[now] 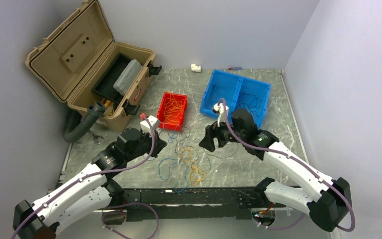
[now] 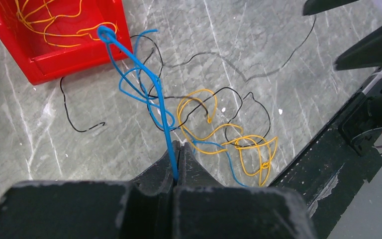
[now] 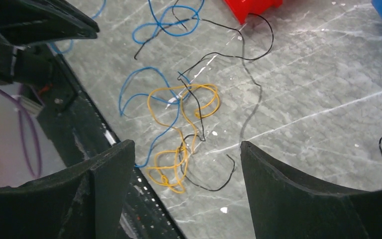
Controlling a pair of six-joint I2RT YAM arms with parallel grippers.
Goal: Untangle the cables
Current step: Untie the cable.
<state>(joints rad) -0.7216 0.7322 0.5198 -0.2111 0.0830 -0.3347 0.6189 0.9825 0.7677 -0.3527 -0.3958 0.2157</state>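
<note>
— Well, where do the cables (image 1: 189,162) lie?

— On the grey table (image 1: 283,117), toward six o'clock in the top view, just ahead of the black base rail (image 1: 194,196). Yellow-orange, blue and black strands cross there in loose loops.

— And the left gripper (image 2: 177,149)?

— Clenched on a blue cable (image 2: 164,119). From the pinched fingertips the strand runs toward eleven o'clock in the left wrist view. Its knotted end shows against the wall of the red bin (image 2: 69,62); whether it touches there, I cannot tell.

— What sits in that bin?

— Yellow-orange strands (image 2: 64,35), coiled loosely.

— The right gripper (image 3: 186,159)?

— Released: its fingers stand wide apart with nothing between them, above the black and yellow loops.

— Anything else around?

— At one o'clock from the tangle is a blue bin (image 1: 214,92) holding dark strands (image 1: 251,97). At ten o'clock a tan toolbox (image 1: 74,50) stands with its lid open.
</note>
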